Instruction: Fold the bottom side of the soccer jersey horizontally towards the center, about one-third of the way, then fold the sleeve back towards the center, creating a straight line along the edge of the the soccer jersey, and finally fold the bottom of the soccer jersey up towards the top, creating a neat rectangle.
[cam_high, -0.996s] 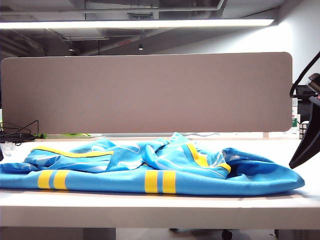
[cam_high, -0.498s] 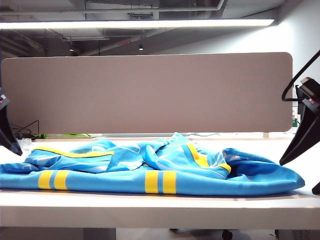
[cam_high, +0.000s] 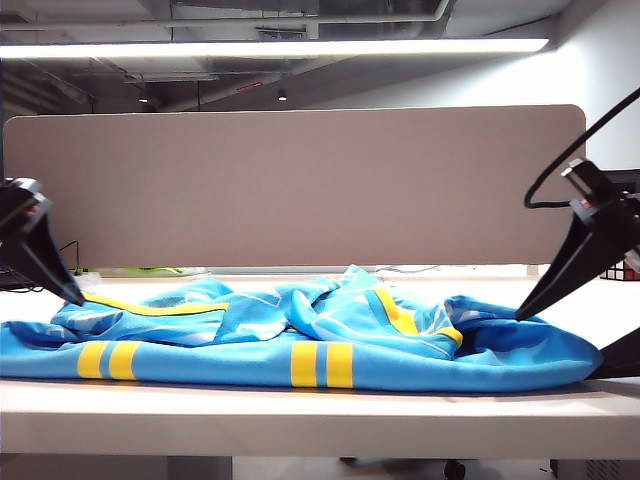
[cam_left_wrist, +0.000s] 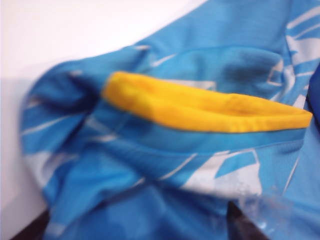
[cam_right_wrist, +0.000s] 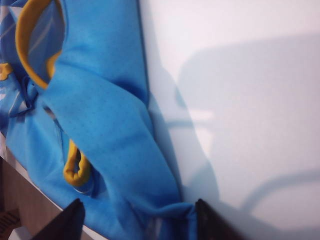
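Note:
The soccer jersey lies crumpled across the white table, sky-blue with white streaks, paired yellow bars and yellow edging. My left gripper has come down at the jersey's left end, its dark finger tip touching the cloth beside a yellow-edged opening. In the left wrist view this gripper is open, with blue fabric lying between the wide-set fingertips. My right gripper is at the jersey's right end. It is also open and straddles a ridge of plain blue cloth at the edge of the shirt.
A grey partition panel stands along the back of the table. Cables lie at the back left. Bare white tabletop lies beyond the jersey's right end. The table's front edge runs just below the shirt.
Both arms have swung in from the frame's sides and lowered onto the jersey's two ends. Both grippers stay open, and the jersey has not moved.

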